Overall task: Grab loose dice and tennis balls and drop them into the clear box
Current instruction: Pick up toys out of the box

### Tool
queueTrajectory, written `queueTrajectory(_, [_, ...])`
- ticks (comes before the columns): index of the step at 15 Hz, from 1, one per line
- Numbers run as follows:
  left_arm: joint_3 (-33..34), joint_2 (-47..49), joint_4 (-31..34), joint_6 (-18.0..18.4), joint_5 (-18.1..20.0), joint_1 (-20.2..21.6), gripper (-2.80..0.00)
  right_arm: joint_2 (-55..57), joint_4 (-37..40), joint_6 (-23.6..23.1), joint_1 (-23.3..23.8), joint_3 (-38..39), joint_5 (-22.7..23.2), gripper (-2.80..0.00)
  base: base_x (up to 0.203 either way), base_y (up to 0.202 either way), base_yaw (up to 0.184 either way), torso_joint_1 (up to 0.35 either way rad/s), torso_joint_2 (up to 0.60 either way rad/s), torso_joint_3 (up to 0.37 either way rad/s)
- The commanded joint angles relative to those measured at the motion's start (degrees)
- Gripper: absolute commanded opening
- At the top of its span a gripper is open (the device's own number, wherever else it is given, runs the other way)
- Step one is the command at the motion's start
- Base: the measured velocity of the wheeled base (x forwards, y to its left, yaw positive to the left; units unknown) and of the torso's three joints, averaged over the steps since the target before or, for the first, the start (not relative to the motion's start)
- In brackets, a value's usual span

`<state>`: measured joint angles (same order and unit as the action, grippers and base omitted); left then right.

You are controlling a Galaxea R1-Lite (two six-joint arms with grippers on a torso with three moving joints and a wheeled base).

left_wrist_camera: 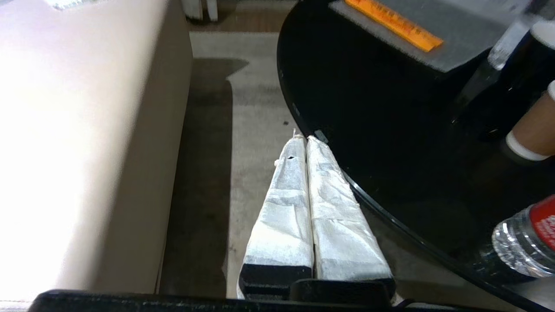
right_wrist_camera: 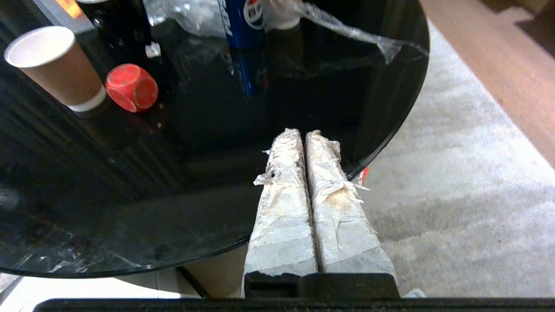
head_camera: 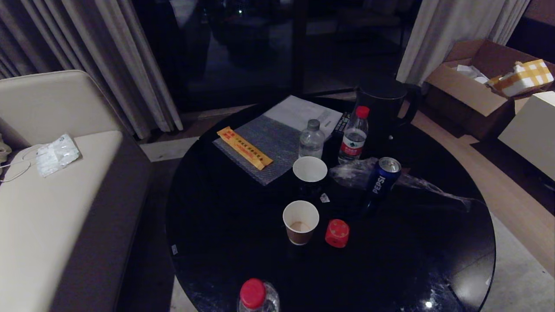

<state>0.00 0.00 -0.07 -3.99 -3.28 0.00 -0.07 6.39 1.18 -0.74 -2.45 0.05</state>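
Observation:
A red die lies on the round black table, just right of a brown paper cup. No tennis balls and no clear box are in view. My left gripper is shut and empty, hanging over the floor beside the table's left rim. My right gripper is shut and empty at the table's near right edge, well short of the die. Neither arm shows in the head view.
On the table stand a Pepsi can, two water bottles, a white cup, a black kettle, crumpled plastic wrap and an orange packet. A red-capped bottle sits at the near edge. A beige sofa is on the left, cardboard cartons on the right.

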Motion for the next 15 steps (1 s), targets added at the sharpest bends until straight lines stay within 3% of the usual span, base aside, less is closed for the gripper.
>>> queueTrajectory(1, [0.09,0.09,-0.01,-0.05,-0.06,0.00,-2.80,0.07,0.03,0.05,-0.05,-0.01,-0.05,-2.80,0.000,0.000,0.000,-0.002,0.01,-0.144])
queueTrajectory(6, [0.09,0.00,-0.10,-0.05,-0.15,0.00,-2.80,0.08,0.41,-0.93,-0.05,-0.62,0.13,-2.80,0.000,0.000,0.000,0.000,0.00,-0.031])
queueTrajectory(8, [0.09,0.09,-0.10,-0.05,-0.15,0.00,-2.80,3.51,0.93,-0.90,-0.05,-3.31,2.25,-2.80,0.000,0.000,0.000,0.000,0.00,0.000])
queueTrajectory(15, [0.09,0.00,-0.10,-0.05,-0.15,0.00,-2.80,38.15,-0.39,5.42,-0.48,-18.28,13.00,-2.80,0.000,0.000,0.000,0.000,0.00,0.000])
